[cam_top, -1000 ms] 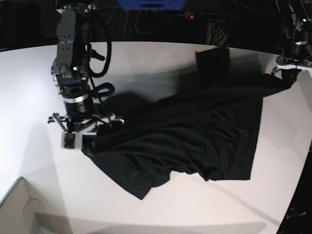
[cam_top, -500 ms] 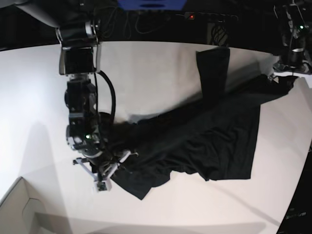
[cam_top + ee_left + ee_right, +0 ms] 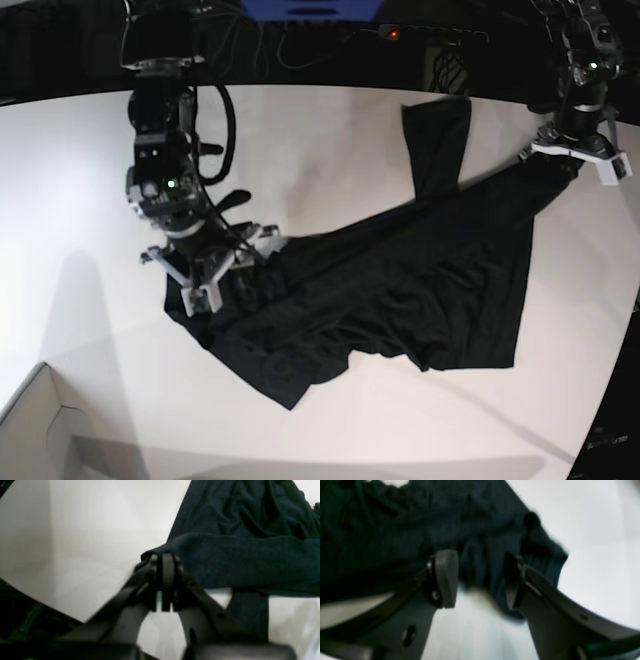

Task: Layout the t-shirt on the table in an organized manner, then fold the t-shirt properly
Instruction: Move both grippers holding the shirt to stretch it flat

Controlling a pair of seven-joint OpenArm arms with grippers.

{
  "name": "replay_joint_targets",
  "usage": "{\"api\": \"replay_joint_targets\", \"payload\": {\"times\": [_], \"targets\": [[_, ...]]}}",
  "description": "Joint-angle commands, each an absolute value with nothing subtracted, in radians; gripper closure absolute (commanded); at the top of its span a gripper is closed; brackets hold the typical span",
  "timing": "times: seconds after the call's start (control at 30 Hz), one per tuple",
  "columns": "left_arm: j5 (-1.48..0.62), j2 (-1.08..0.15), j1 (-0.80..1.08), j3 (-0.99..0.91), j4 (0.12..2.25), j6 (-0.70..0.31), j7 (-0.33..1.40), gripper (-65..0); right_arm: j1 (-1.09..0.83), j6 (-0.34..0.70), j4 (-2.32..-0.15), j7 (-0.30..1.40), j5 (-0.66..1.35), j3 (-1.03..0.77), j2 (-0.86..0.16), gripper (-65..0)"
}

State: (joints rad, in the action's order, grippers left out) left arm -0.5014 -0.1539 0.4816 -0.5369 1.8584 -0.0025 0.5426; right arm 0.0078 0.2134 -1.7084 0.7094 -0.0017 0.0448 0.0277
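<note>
The black t-shirt (image 3: 420, 280) lies crumpled across the white table (image 3: 330, 150), with one strip reaching toward the far edge. At the far right, my left gripper (image 3: 562, 160) holds a corner of it. The left wrist view shows that gripper (image 3: 163, 560) shut on a fold of the t-shirt (image 3: 237, 562), lifted off the table (image 3: 75, 530). My right gripper (image 3: 205, 285) hovers over the shirt's bunched left end. In the right wrist view it (image 3: 480, 577) stands open, with the loose t-shirt (image 3: 480, 537) lying beyond its fingers (image 3: 446, 577) on the table (image 3: 595, 530).
A pale cardboard box corner (image 3: 40, 430) juts in at the bottom left. A power strip (image 3: 430, 35) and cables lie along the dark back edge. The table's curved edge runs down the right side (image 3: 615, 380).
My right gripper has opened and let go of the shirt's left end. It dipped toward the front, then drew back. That end now lies bunched on the table. The left gripper still holds its corner.
</note>
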Motion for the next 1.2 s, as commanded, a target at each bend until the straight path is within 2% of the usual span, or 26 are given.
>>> {"api": "replay_joint_targets", "payload": {"times": [0.0, 0.17, 0.47, 0.93, 1.03, 1.17], "targets": [[-0.499, -0.166, 0.481, -0.544, 1.874, -0.004, 0.521, -0.5, 0.010, 0.222, -1.719, 0.693, 0.005, 0.065, 0.035, -30.2], [-0.492, -0.166, 0.483, -0.542, 1.874, -0.004, 0.521, -0.5, -0.012, 0.222, -1.646, 0.687, 0.005, 0.125, 0.044, -30.2], [-0.501, -0.165, 0.519, -0.536, 1.833, -0.004, 0.521, -0.5, 0.025, 0.216, -1.463, 0.499, 0.004, 0.140, 0.068, -30.2], [-0.496, -0.165, 0.549, -0.538, 1.831, -0.004, 0.521, -0.5, 0.097, 0.220, -1.391, 0.496, 0.005, 0.145, 0.070, -29.0], [-0.496, -0.165, 0.547, -0.538, 1.831, -0.004, 0.521, -0.5, 0.107, 0.222, -1.391, 0.496, 0.005, 0.147, 0.070, -21.5], [-0.496, -0.165, 0.547, -0.542, 1.834, -0.004, 0.521, -0.5, 0.102, 0.222, -1.400, 0.496, 0.005, 0.142, 0.070, 0.0]]}}
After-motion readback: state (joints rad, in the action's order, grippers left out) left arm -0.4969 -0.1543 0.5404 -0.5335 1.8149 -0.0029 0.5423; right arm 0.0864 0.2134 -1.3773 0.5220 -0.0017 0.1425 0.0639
